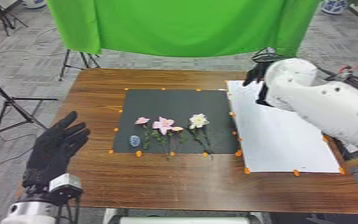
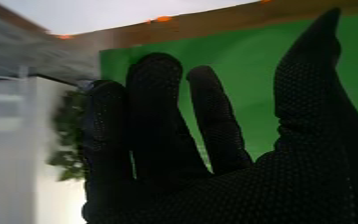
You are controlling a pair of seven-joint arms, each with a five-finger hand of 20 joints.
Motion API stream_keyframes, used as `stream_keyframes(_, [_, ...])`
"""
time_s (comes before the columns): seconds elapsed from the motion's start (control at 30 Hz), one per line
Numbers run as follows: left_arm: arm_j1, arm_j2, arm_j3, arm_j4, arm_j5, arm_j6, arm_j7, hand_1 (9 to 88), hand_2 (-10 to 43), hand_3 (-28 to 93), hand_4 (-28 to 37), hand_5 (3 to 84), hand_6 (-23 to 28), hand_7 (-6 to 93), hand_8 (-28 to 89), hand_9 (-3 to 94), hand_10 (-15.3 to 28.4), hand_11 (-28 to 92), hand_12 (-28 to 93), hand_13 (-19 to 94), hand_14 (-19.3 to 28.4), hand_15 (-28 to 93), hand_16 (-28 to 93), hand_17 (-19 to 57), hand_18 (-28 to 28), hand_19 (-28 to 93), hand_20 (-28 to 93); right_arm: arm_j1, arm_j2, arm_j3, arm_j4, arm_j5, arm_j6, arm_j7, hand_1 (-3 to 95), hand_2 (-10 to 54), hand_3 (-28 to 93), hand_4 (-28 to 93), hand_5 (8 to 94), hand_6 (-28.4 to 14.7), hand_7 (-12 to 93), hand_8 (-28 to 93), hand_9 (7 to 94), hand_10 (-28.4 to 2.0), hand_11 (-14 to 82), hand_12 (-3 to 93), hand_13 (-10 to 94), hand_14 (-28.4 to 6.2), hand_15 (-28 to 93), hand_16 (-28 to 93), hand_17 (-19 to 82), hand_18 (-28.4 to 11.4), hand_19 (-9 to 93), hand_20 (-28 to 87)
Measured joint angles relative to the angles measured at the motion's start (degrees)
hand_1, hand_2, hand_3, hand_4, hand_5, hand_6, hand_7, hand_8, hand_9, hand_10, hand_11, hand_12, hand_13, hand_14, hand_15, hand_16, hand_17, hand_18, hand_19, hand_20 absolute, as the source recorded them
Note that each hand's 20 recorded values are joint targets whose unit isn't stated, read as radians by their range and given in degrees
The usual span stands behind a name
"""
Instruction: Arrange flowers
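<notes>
Flowers laid out, right hand (image 1: pixel 259 71) empty near the surface's (image 1: pixel 100 107) far right corner.
Pink lily (image 1: pixel 164 125), small pink flower (image 1: pixel 142 120) and white flower (image 1: pixel 198 120) lie on the dark mat (image 1: pixel 162 103), blooms toward the far edge, stems toward the near edge; the white sheet (image 1: pixel 286 142) lies along the right edge. Step judged to be picking a flower for placement: bring the hand in low, pinch one stem below the bloom, keep clear of neighbouring stems and lift without dragging. The right arm comes in from the right side; its hand is spread, thumb well apart, pinching nothing. The left hand (image 1: pixel 53 152) is extended and empty beside the left edge.
</notes>
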Motion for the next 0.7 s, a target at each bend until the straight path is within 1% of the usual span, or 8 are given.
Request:
stream_keyframes(0.07, [-0.7, -0.48, -0.02, 0.02, 0.57, -0.45, -0.74, 30.5, 6.4, 66, -20.3, 39.0, 10.4, 10.0, -8, 32.6, 19.0, 29, 10, 18, 23.9, 49, -11, -9.5, 20.6, 44, 8, -0.4, 0.1, 1.3, 1.4, 0.3, -0.4, 0.1, 30.3, -2.7, 77, -23, 42.3, -7.8, 14, -9, 41.2, -21.1, 11.9, 15.0, 63, -11.6, 83, 8, 47, -16.7, 93, 25])
stream_keyframes(0.13, [-1.2, -0.93, -0.04, 0.03, 0.71, -0.87, -1.05, 30.6, 6.5, 66, -20.5, 39.0, 10.4, 10.0, -8, 32.6, 19.1, 29, 10, 18, 23.9, 49, -11, -9.5, 20.6, 44, 8, -0.9, 0.1, 2.2, 2.6, 0.7, -0.9, 0.1, 29.7, -2.3, 78, -23, 41.0, -6.9, 13, -10, 40.6, -20.3, 10.6, 14.5, 63, -11.8, 83, 8, 47, -17.2, 93, 26])
stream_keyframes(0.17, [-1.3, -1.12, -0.09, 0.03, 0.65, -1.18, -1.05, 30.6, 6.5, 66, -20.5, 39.0, 10.4, 10.0, -8, 32.7, 19.1, 29, 10, 18, 23.9, 49, -11, -9.5, 20.6, 44, 8, -1.2, 0.0, 2.8, 3.3, 0.9, -1.5, 0.2, 26.7, 0.6, 79, -23, 40.3, -6.4, 12, -10, 39.7, -19.5, 9.2, 14.0, 63, -12.6, 83, 8, 48, -17.9, 93, 26])
stream_keyframes(0.23, [-1.3, -1.55, -0.27, 0.04, 0.03, -2.38, -0.89, 30.6, 6.5, 66, -20.5, 39.0, 10.4, 10.0, -8, 32.9, 19.2, 29, 10, 18, 24.0, 49, -11, -9.5, 20.6, 44, 8, -2.5, -0.4, 5.1, 4.3, 1.0, -3.8, 0.2, 24.5, 2.7, 79, -23, 38.1, -5.7, 10, -10, 38.4, -18.9, 7.4, 13.4, 64, -13.3, 83, 9, 48, -19.0, 93, 27])
stream_keyframes(0.3, [-1.3, -2.04, -0.47, 0.04, -1.1, -3.76, -0.51, 30.6, 6.5, 66, -20.5, 39.2, 10.5, 10.1, -8, 33.1, 19.2, 29, 10, 19, 24.0, 49, -11, -9.4, 20.6, 44, 8, -4.1, -1.1, 7.9, 5.4, 1.2, -7.9, 0.3, 23.9, 3.2, 79, -22, 36.1, -5.5, 9, -9, 37.4, -19.4, 6.4, 13.1, 64, -13.6, 82, 9, 48, -19.4, 93, 27])
stream_keyframes(0.33, [-1.3, -2.25, -0.5, 0.04, -1.44, -4.0, -0.35, 30.6, 6.5, 66, -20.5, 39.3, 10.6, 10.1, -8, 33.1, 19.2, 30, 10, 19, 24.0, 49, -11, -9.4, 20.6, 44, 8, -4.7, -1.5, 9.0, 5.9, 1.4, -10.2, 0.4, 23.7, 3.3, 79, -22, 35.6, -5.4, 9, -9, 37.3, -19.5, 6.2, 13.0, 64, -13.6, 82, 9, 48, -19.5, 93, 27])
stream_keyframes(0.43, [-1.2, -2.61, -0.5, 0.04, -1.61, -4.01, -0.05, 30.6, 6.5, 66, -20.5, 39.3, 10.6, 10.2, -8, 33.2, 19.1, 30, 10, 19, 24.0, 49, -12, -9.4, 20.6, 44, 8, -5.6, -2.7, 9.7, 7.4, 1.9, -14.7, 1.0, 23.6, 3.5, 80, -22, 34.4, -4.5, 10, -9, 37.4, -19.6, 6.1, 13.0, 65, -13.7, 83, 9, 48, -19.8, 93, 28])
stream_keyframes(0.7, [-1.3, -3.09, -0.38, 0.04, -1.56, -3.96, 0.42, 30.6, 6.5, 66, -20.6, 39.5, 10.6, 10.2, -8, 33.5, 19.3, 30, 10, 19, 24.1, 50, -12, -9.4, 20.6, 44, 8, -7.0, -3.9, 8.2, 8.2, 2.2, -13.0, 1.3, 23.8, 3.6, 81, -22, 30.4, -3.0, 11, -10, 37.3, -19.6, 6.6, 13.2, 66, -13.3, 83, 9, 49, -19.9, 93, 29])
